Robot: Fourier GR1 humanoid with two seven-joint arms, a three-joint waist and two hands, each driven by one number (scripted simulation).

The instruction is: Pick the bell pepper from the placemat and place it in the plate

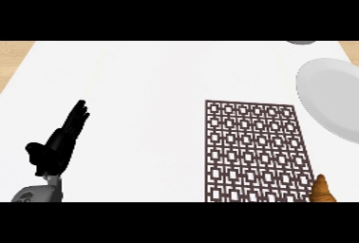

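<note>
The left hand (61, 142) rests open at the lower left, fingers straight, holding nothing. The right hand is out of view. Well off to the left hand's right lies the placemat (256, 152); an orange-brown object (321, 190) at its lower right corner may be the bell pepper. The plate (329, 97) sits beyond, near enough for a short carry.

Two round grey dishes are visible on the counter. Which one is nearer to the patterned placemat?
The large plate at the right edge, just beside the placemat. The other dish shows only as a sliver at the top edge.
</note>
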